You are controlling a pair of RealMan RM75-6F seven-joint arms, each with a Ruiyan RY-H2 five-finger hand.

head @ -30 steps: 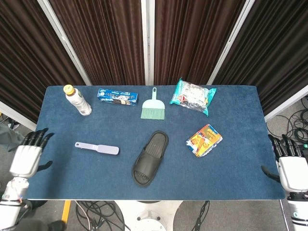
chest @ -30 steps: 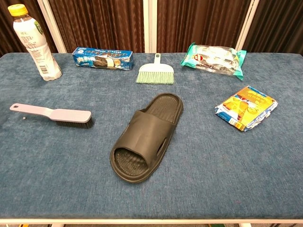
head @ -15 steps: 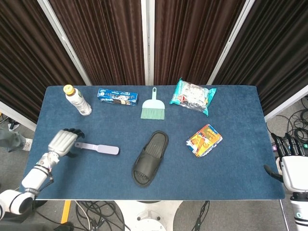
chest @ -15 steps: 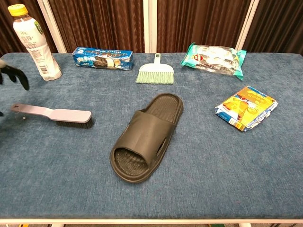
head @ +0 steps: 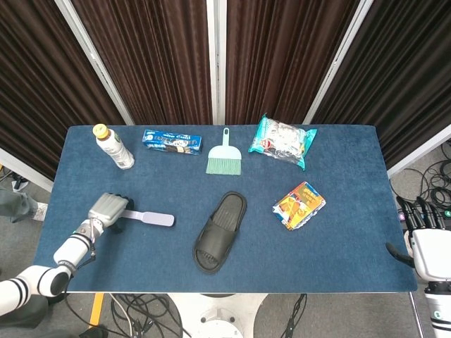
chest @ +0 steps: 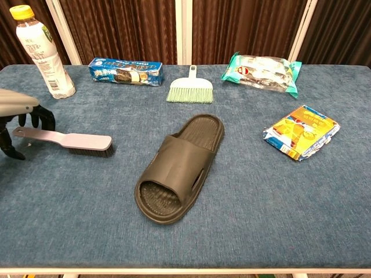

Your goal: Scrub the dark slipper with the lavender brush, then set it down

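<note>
slipper (chest: 179, 168), dark and sole-down, lies at the centre of the blue desk (chest: 278, 220), with the lavender brush (chest: 66, 139) well to its left at the middle left of the frame, bristles down. left hand (head: 109, 208) sits over the brush's handle end with its fingers (chest: 43, 117) curled around it, though whether they truly clamp it i cannot tell; right hand (head: 426, 243) waits off the desk's lower right edge, fingers spread and holding nothing. risk as i judge it: such an end-of-handle grip may let the brush pivot or slip when lifted.
</note>
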